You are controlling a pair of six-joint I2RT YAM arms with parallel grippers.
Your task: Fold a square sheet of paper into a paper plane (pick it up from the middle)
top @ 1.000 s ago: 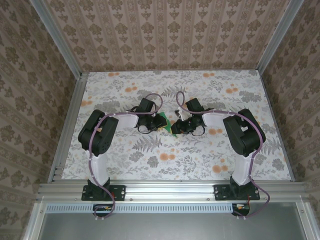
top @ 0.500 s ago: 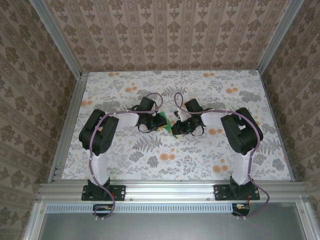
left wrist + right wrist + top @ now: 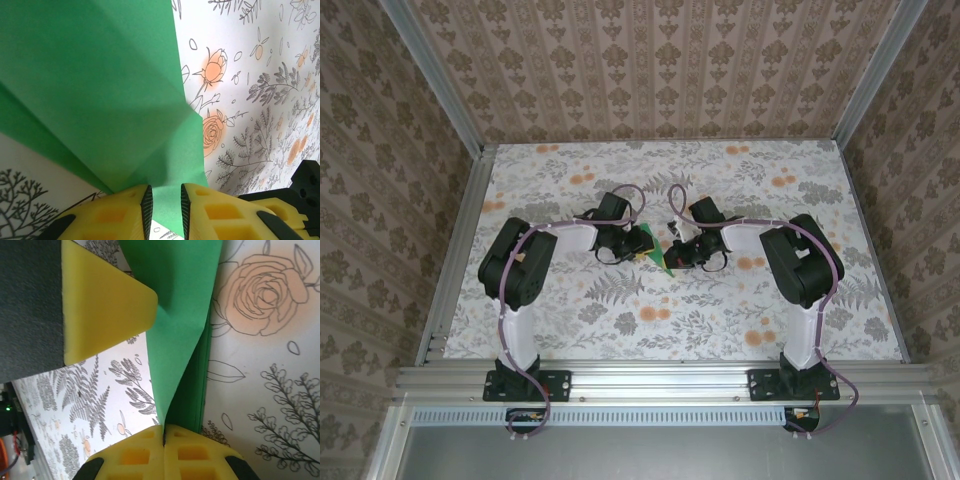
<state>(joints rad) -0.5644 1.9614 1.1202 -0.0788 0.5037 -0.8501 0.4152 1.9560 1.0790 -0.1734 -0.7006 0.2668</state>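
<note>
Top camera: fixed, high above and behind arm bases (image 3: 527,383), tilted down, distant; covers whole table (image 3: 720,330).
Left wrist camera: mounted on wrist, sights along left gripper (image 3: 165,196), table surface very near.
Right wrist camera: same mounting, sights along right gripper (image 3: 164,432), equally near.
Common ground, all three: folded green paper (image 3: 665,263) at table centre.

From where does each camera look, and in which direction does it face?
Top: above and behind the arms, looking down at the table; both arms show, meeting at the paper.
Left wrist: on the left arm, looking along the left fingers at the paper.
Right wrist: on the right arm, looking along the right fingers, shut on the paper.
Shared: all three see the paper and the flowered table.
</note>
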